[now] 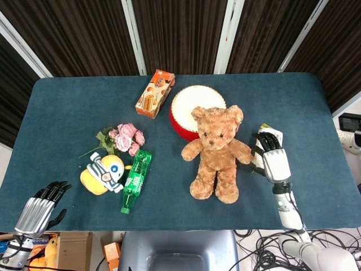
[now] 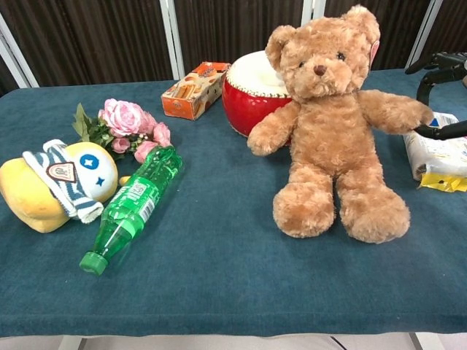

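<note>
A brown teddy bear (image 1: 216,155) (image 2: 332,124) sits near the table's middle, leaning against a red drum with a white top (image 1: 189,107) (image 2: 252,91). My right hand (image 1: 273,155) (image 2: 436,64) is at the bear's outstretched paw, with fingers above and thumb below it, spread apart; the thumb touches the paw. Under this hand lies a white snack packet (image 1: 269,132) (image 2: 438,153). My left hand (image 1: 38,212) hovers over the table's near left corner, fingers apart and holding nothing; it shows only in the head view.
On the blue table (image 1: 67,107) lie an orange snack box (image 1: 155,93) (image 2: 195,89), pink flowers (image 1: 125,138) (image 2: 124,120), a green bottle on its side (image 1: 135,179) (image 2: 135,204) and a yellow plush with a striped scarf (image 1: 103,174) (image 2: 51,186).
</note>
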You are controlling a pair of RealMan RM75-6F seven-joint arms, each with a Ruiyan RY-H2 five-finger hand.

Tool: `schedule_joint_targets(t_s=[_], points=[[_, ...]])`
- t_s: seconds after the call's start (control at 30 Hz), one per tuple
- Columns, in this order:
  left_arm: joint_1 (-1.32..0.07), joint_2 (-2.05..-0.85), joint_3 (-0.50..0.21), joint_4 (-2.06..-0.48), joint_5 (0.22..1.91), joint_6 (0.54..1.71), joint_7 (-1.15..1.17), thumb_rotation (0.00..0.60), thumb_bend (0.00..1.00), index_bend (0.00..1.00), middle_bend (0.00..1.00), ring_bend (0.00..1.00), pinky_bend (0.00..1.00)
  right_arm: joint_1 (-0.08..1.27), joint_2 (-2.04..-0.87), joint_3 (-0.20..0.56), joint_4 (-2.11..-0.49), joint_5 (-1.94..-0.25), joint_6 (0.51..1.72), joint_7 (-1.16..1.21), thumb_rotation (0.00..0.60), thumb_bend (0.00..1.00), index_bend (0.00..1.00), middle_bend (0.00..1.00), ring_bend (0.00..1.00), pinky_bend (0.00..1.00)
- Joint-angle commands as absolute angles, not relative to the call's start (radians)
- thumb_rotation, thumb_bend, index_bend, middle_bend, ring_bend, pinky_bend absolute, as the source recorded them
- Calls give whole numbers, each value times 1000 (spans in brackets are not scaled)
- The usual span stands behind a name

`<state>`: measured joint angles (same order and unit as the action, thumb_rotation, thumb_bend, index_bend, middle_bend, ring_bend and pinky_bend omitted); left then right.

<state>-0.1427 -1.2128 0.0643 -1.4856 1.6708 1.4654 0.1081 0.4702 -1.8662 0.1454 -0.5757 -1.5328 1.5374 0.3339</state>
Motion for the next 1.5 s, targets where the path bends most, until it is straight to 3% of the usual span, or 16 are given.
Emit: schedule_joint_targets(t_s=[0.03,0.2,0.37,0.57,0.87,1.0,1.17,1.37,1.5], points=[[-143,-1212,65,-1487,1670,1463,109,600,341,216,188,168,371,464,-1867,137,-567,-1531,1522,332,600,279,674,237,170,198],[-144,-1211,65,-1490,1668,1457,111,600,342,217,188,168,372,459,-1867,131,-557,-1528,1509,349,600,278,625,237,170,198],[-144,-1209,66,-1491,1667,1455,115,600,342,216,189,168,373,430,-1816,92,-631,-1572,1563,426,600,279,360,227,143,171],[-131,-1206,64,-1498,1676,1485,132,600,342,217,189,168,376,350,-1680,23,-827,-1632,1658,390,600,263,183,119,87,137],[-88,-1171,91,-1537,1771,1598,156,600,343,214,178,160,373,206,-1360,-59,-1313,-1587,1645,147,600,246,201,111,82,136],[-67,-1169,92,-1548,1768,1618,179,600,343,212,172,149,368,146,-1259,-79,-1458,-1555,1660,123,600,237,204,111,82,136],[-53,-1143,96,-1615,1719,1586,207,600,344,188,146,132,369,75,-1287,-14,-1458,-1487,1745,163,600,175,174,111,76,136],[-46,-1145,84,-1625,1708,1588,220,600,343,188,143,131,370,85,-1252,-26,-1507,-1459,1624,104,600,173,157,110,73,136],[-45,-1147,78,-1623,1704,1587,213,600,343,188,143,131,371,85,-1249,-17,-1523,-1465,1606,90,600,173,157,110,73,136]])
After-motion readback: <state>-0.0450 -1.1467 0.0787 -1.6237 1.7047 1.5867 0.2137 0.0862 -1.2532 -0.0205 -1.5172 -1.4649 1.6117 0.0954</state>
